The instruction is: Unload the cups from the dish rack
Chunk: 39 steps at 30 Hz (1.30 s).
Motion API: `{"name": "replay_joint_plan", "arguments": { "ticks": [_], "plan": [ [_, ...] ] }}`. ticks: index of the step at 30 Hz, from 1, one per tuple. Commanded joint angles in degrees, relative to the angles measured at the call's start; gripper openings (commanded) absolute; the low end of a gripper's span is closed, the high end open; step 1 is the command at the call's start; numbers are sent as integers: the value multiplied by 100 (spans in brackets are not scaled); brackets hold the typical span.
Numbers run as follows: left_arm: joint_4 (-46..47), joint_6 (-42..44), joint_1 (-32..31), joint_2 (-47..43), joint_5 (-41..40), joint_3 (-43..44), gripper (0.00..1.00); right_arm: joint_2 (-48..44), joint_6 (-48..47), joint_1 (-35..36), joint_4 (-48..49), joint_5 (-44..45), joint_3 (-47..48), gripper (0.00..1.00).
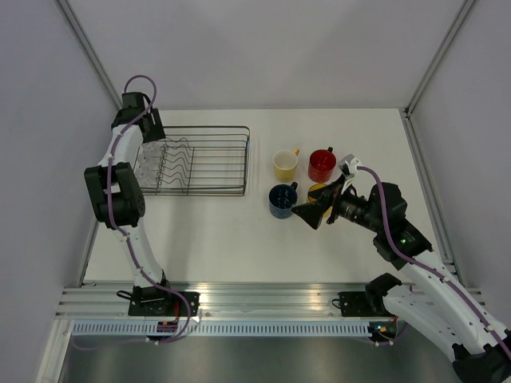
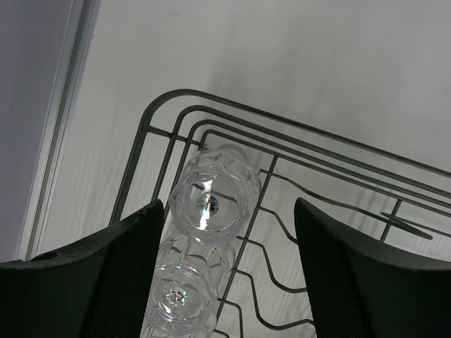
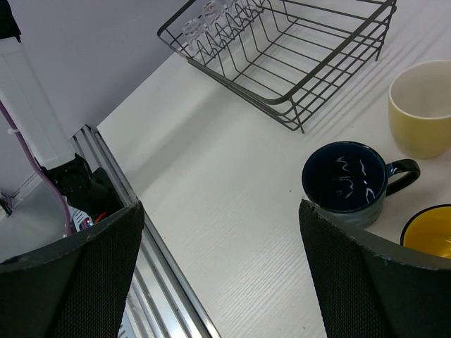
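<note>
Left gripper (image 2: pixel 227 210), wrist view: fingers spread wide at the lower corners of the frame, holding nothing. One clear tumbler (image 2: pixel 211 203) is framed between them, and a second tumbler (image 2: pixel 180 297) sits just below it at the bottom edge. Both stand in a rounded corner of the dish rack (image 2: pixel 282 124), close against its end wall.

Top view: the rack lies at the upper left of the bench (image 1: pixel 215 239), with the tumblers at its left end. Four mugs stand on the bench at centre right, outside the rack. The cream mug (image 1: pixel 285 164) and red mug (image 1: pixel 322 164) are above. The dark blue mug (image 1: pixel 281 200) and bright yellow mug (image 1: pixel 316 189) are below, the last partly hidden by the right gripper (image 1: pixel 322 201).

Right wrist view: the right gripper is spread wide and empty over the bench. The dark blue mug appears at the right of the frame, beside the right-hand finger.
</note>
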Motion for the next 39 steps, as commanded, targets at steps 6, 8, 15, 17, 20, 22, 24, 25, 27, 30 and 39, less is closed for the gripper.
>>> {"name": "replay_joint_plan", "arguments": {
  "ticks": [6,8,15,17,20,22,24,25,27,30,39],
  "plan": [
    [-82,-107,1,261,-308,171,78,-34,34,8,316,-156,-77,93],
    [-73,-134,1,322,-326,171,78,-26,34,-1,325,-156,-86,93],
    [-82,-186,19,472,-273,250,77,27,34,16,352,-182,-104,93],
    [-73,-195,10,499,-282,276,76,45,43,16,369,-191,-104,93],
    [-73,-195,28,551,-317,303,71,62,52,16,378,-208,-104,92],
    [-82,-213,45,569,-326,312,68,62,61,17,396,-226,-112,92],
    [-82,-239,45,604,-335,312,62,62,52,25,396,-217,-121,92],
    [-82,-239,63,604,-344,312,60,62,61,25,387,-226,-121,92],
    [-82,-265,63,587,-344,320,58,62,52,34,387,-217,-121,92],
    [-82,-257,63,525,-309,347,47,62,43,34,396,-217,-130,92],
    [-91,-309,63,7,-133,435,2,45,34,43,387,-182,-130,92]
  ]
}}
